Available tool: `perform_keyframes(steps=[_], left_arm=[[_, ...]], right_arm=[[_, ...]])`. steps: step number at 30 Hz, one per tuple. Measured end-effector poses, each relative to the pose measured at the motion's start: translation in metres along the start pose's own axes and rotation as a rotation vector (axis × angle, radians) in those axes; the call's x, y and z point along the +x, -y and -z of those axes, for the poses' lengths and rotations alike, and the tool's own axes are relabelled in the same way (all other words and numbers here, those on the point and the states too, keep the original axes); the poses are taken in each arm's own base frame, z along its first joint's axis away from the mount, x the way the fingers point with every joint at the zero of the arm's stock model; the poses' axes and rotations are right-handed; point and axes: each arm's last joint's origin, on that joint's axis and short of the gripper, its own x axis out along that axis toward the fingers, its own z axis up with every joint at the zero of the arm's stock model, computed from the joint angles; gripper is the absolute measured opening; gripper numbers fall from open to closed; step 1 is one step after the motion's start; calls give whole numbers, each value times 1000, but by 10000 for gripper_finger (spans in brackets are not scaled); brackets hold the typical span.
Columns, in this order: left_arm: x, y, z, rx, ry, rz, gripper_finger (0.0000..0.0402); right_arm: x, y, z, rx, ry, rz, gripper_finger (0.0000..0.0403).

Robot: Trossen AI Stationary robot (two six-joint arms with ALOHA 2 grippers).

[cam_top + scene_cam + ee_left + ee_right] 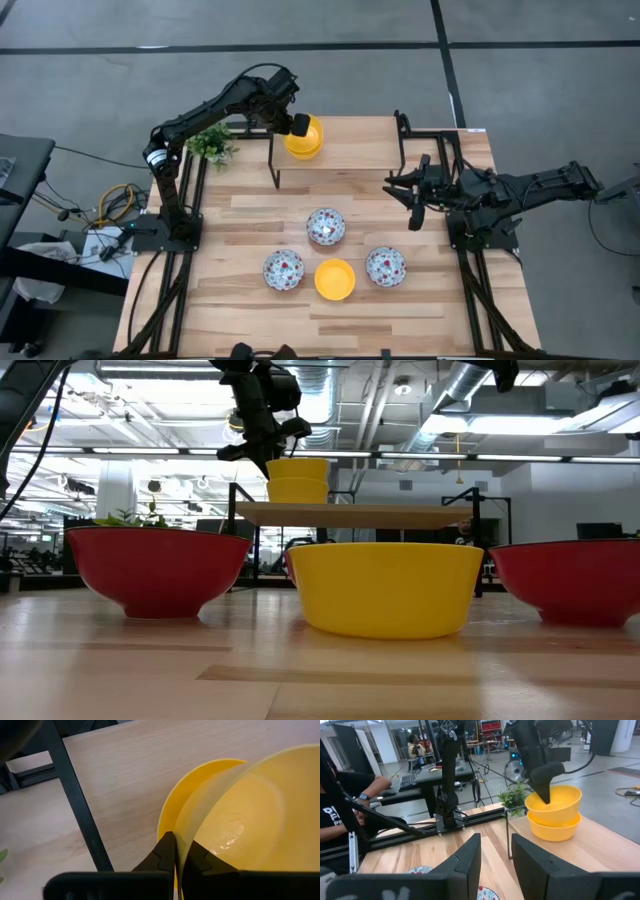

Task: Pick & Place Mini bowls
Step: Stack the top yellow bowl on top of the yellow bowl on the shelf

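Note:
Two plain yellow mini bowls [304,137] are stacked on a raised wooden shelf [365,145] at the table's far side. My left gripper [177,855] is shut on the upper bowl [555,800], which is nested in the lower bowl [555,827]. A third yellow bowl [335,279] stands on the table near the front, with floral bowls on the table at its left [283,270], at its right [385,267] and behind it [325,227]. My right gripper [413,205] waits open over the table's right side, touching nothing. My left gripper pinches the upper yellow bowl's rim [186,837], one finger [202,862] inside the bowl and the other finger [162,855] outside it. The fingers come from above, slanting in from the table's left. The bowl stays upright inside the lower bowl [172,802].
The shelf stands on thin black legs [275,165]. A small green plant [212,143] sits at the far left corner. The arms' black frames [175,230] run along both table sides. A person [350,805] sits beyond the table. Bare wood lies along the near edge.

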Motion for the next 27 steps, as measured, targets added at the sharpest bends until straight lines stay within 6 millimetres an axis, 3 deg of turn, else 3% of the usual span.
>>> perform_keyframes(steps=[7, 27], left_arm=[[0, -1, -1, -4, -2, 0, 6], [0, -1, -2, 0, 7, 7, 61]], right_arm=[[0, 0, 3, -13, -31, 5, 98], [0, 0, 3, -13, -31, 4, 98]])
